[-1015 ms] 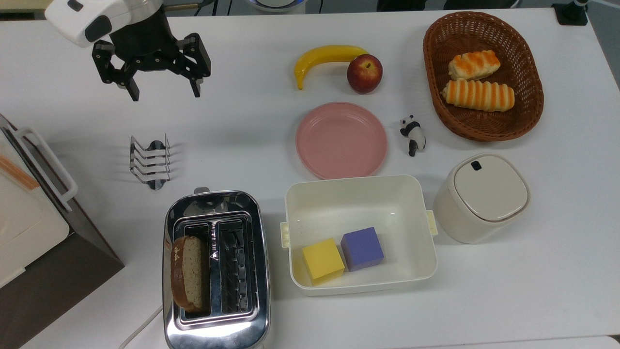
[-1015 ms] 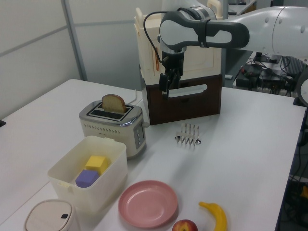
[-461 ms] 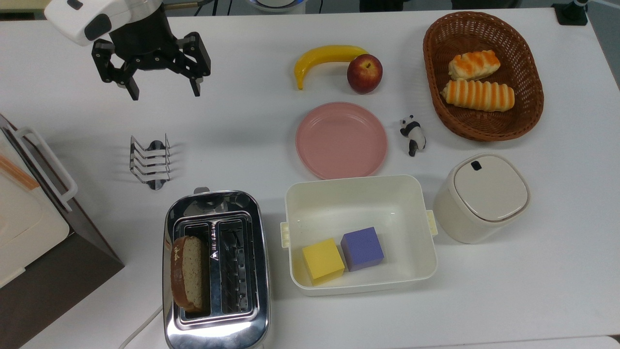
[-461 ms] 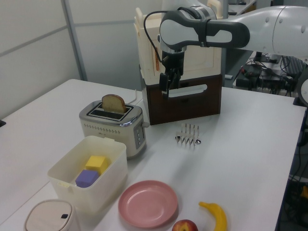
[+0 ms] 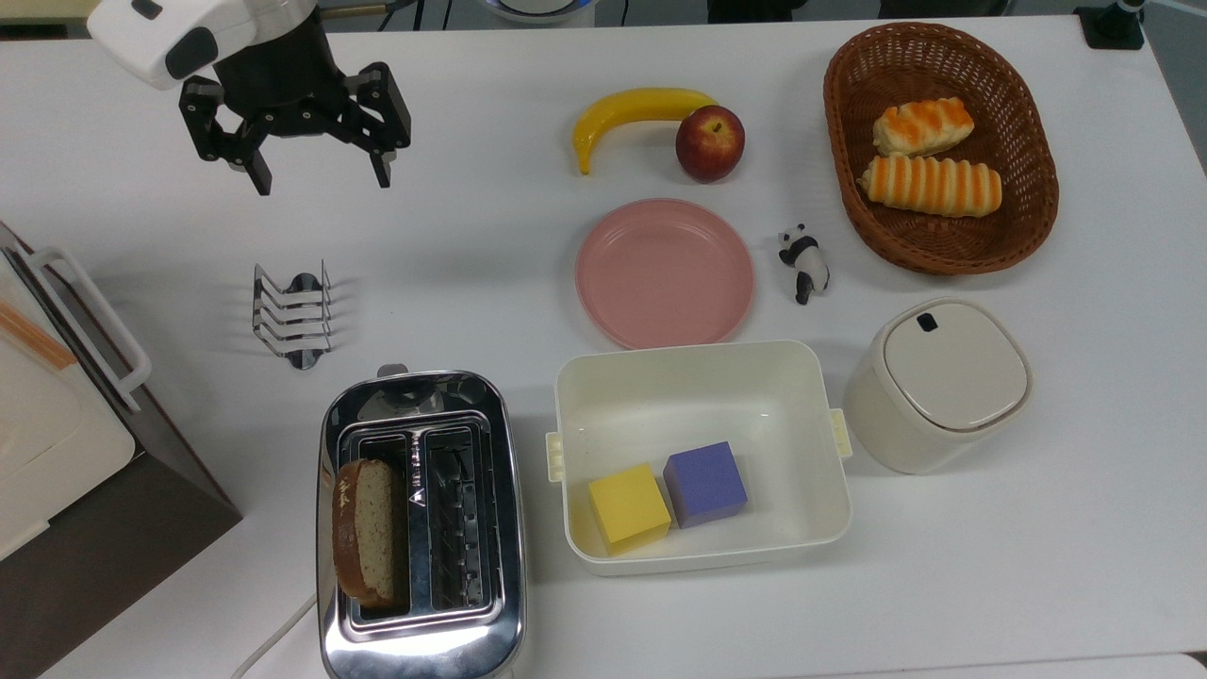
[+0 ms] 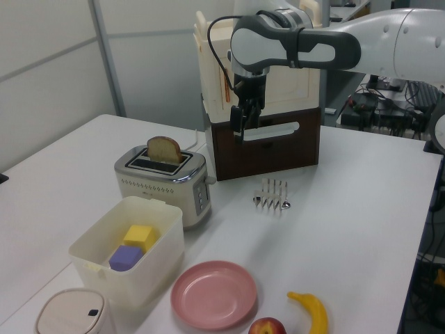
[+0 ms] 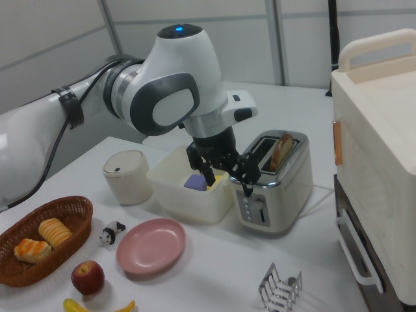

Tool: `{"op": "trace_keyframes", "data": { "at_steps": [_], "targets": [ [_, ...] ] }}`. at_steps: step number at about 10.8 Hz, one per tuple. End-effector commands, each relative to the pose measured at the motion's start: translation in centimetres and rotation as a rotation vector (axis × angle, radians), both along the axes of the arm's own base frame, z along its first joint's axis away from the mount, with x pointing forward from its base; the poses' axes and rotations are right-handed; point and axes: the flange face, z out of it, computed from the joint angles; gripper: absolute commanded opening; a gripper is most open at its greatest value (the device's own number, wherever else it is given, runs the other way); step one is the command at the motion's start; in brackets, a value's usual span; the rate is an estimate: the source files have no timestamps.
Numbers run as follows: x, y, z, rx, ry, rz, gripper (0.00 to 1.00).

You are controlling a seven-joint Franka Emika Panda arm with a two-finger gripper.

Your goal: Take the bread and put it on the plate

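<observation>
The bread [image 5: 366,531] [image 6: 164,149] [image 7: 283,151] stands upright in the left slot of a chrome toaster [image 5: 420,632] near the top view's bottom left. The pink plate [image 5: 664,273] [image 6: 213,294] [image 7: 151,246] lies bare at the table's middle. My gripper [image 5: 321,179] [image 7: 229,184] hangs open in the air near the top view's upper left, far from both the bread and the plate, with nothing between its fingers.
A metal toast rack [image 5: 292,314] stands between gripper and toaster. A white tub [image 5: 700,387] holds a yellow and a purple cube. A banana [image 5: 632,113], apple [image 5: 709,142], panda figure [image 5: 804,262], roll basket [image 5: 1028,141], lidded bin [image 5: 938,385] and a large box [image 5: 57,453] surround them.
</observation>
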Motion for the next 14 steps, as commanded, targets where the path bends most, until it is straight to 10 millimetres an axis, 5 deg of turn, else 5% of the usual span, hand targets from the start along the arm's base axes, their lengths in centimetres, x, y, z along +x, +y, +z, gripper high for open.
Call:
{"op": "trace_keyframes", "data": {
  "at_steps": [1, 10, 14],
  "targets": [
    [-1.0, 0.5, 0.6, 0.0, 0.018, 0.02, 1.0],
    [1.6, 0.8, -0.4, 0.004, -0.112, 0.005, 1.0],
    [4.2, 1.7, -1.2, 0.091, -0.258, -0.196, 1.0]
  ]
}}
